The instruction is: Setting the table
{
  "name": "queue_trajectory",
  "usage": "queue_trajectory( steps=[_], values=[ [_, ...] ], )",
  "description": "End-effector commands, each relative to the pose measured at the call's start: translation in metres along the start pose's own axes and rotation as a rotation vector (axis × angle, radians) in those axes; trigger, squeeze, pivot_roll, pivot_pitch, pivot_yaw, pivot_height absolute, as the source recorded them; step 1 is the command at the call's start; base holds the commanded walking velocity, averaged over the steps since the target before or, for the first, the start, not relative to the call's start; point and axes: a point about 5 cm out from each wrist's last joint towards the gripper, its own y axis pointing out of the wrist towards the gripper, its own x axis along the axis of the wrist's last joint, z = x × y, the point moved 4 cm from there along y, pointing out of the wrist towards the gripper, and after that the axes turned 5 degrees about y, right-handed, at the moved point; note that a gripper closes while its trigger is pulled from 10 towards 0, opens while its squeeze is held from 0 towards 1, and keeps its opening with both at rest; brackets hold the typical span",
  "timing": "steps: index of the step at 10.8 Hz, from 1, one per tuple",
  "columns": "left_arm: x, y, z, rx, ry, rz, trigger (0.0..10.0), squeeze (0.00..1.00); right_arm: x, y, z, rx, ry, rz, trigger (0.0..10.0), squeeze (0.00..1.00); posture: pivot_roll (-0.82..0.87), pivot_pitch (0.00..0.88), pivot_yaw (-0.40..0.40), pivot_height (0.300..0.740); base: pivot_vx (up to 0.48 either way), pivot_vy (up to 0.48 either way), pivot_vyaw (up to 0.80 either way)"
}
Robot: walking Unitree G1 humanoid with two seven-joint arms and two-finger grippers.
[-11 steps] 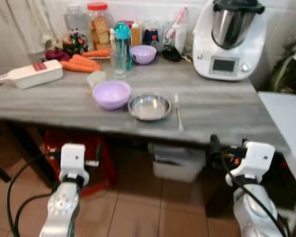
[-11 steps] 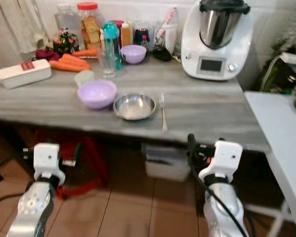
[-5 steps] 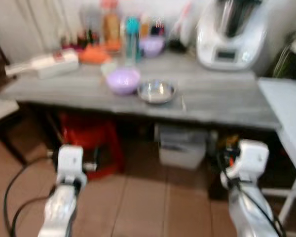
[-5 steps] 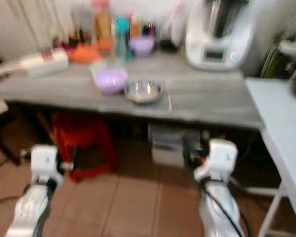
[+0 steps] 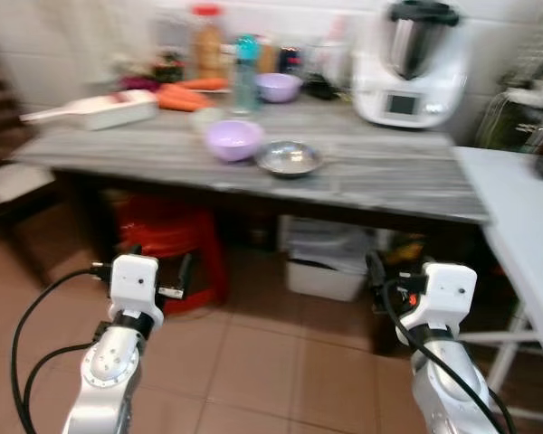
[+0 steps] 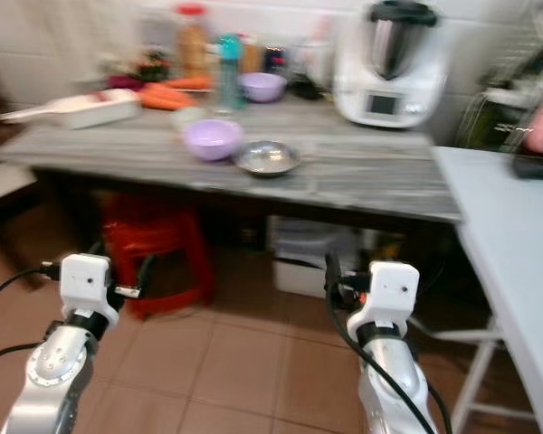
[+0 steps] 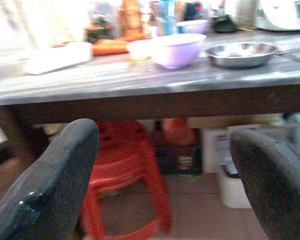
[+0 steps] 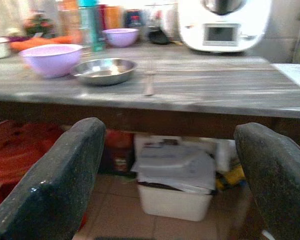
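A steel bowl sits near the front edge of the grey wooden table, with a purple bowl just to its left. A fork lies to the right of the steel bowl. A second purple bowl stands at the back among bottles. Both arms are held low in front of the table, well short of it. My left gripper is open and holds nothing. My right gripper is open too, with nothing between its fingers.
A white kitchen machine stands at the table's back right; carrots, a teal bottle and a white slicer are at the back left. Under the table are a red stool and a white box. A white table is on the right.
The whole picture has shifted: the camera has drawn back and the table now lies farther away. The things on the table kept their places. Both grippers stay low and open.
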Motion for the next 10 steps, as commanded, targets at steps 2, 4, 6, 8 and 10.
queue_trajectory(
  steps=[2, 4, 6, 8, 10],
  values=[
    [0.0077, 0.0037, -0.0068, -0.034, -0.002, -0.026, 10.0, 0.0, 0.0017, 0.0003, -0.0053, -0.029, -0.008, -0.015, 10.0, 0.0, 0.01, 0.0, -0.006, 0.74, 0.0, 0.0, 0.0],
    [0.0081, 0.0048, -0.0077, -0.038, -0.009, -0.028, 10.0, 0.0, -0.0012, 0.0005, -0.0046, -0.023, 0.014, 0.006, 10.0, 0.0, 0.01, 0.0, -0.006, 0.74, 0.0, 0.0, 0.0],
    [0.0085, 0.0049, -0.0085, -0.045, -0.015, -0.029, 10.0, 0.0, -0.0026, 0.0006, -0.0048, -0.02, 0.016, 0.011, 10.0, 0.0, 0.01, 0.0, -0.005, 0.74, 0.0, 0.0, 0.0],
    [0.0085, 0.0046, -0.009, -0.049, -0.015, -0.028, 10.0, 0.0, -0.0027, 0.0014, -0.0045, -0.011, 0.029, 0.012, 10.0, 0.0, 0.01, 0.0, -0.005, 0.74, 0.0, -0.133, 0.0],
    [0.0089, 0.0047, -0.0098, -0.052, -0.021, -0.028, 10.0, 0.0, -0.0001, 0.0004, -0.0035, 0.0, 0.055, 0.002, 10.0, 0.0, 0.01, 0.0, -0.003, 0.74, 0.0, -0.339, 0.0]
  ],
)
